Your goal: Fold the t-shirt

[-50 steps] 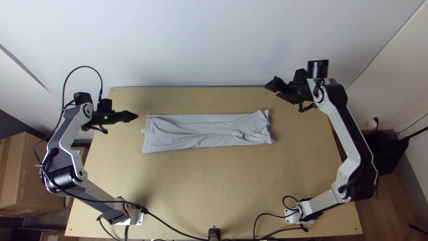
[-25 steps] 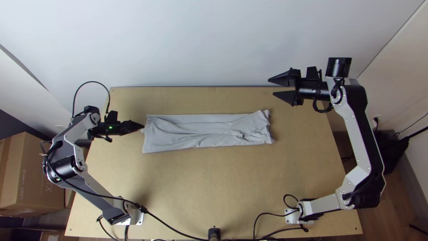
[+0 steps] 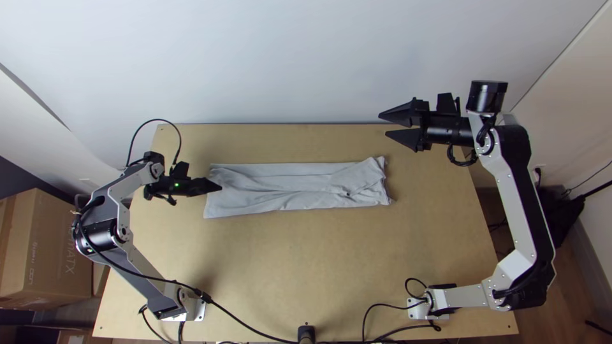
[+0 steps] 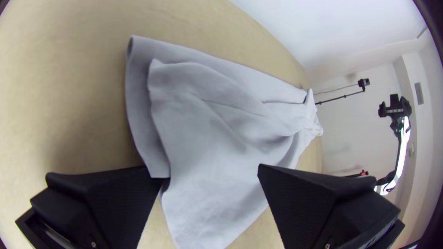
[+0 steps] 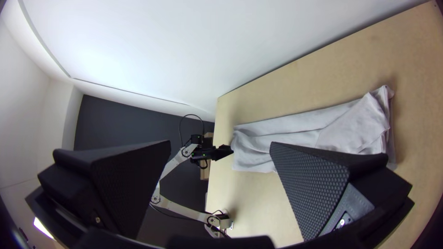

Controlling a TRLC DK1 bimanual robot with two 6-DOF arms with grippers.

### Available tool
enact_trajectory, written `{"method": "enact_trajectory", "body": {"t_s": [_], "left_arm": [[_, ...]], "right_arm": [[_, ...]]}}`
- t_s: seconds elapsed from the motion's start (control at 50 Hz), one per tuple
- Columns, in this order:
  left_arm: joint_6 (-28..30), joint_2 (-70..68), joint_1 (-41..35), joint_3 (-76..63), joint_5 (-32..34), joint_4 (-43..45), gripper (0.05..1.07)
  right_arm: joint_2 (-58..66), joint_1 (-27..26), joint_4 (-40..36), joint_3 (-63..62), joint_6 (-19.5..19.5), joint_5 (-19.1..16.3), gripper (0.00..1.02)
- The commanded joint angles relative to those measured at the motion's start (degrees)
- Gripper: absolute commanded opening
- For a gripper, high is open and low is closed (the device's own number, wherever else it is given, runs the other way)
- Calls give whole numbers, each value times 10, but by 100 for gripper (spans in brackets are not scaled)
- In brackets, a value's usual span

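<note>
T-shirt (image 3: 287, 188) lies in 1 strip, likely awaiting crosswise folding: left tool (image 4: 210, 170), wide like right tool (image 3: 384, 125), should pinch its nearby end.

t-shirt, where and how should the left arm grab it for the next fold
Probably by the short end nearest the left arm, coming in from that side with the left gripper. The t-shirt lies as a long, narrow strip across the table, and that end shows stacked layers, so pinching them all together should help keep the strip's shape.
</note>
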Motion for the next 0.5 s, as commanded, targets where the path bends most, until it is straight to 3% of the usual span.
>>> {"method": "enact_trajectory", "body": {"t_s": [0.0,0.48], "left_arm": [[-23,17,-16,-13,-15,13,102],[-8,16,-18,-10,-75,15,102]], "right_arm": [[-22,3,-6,2,3,-6,99],[-31,2,-13,-5,-12,-5,99]]}}
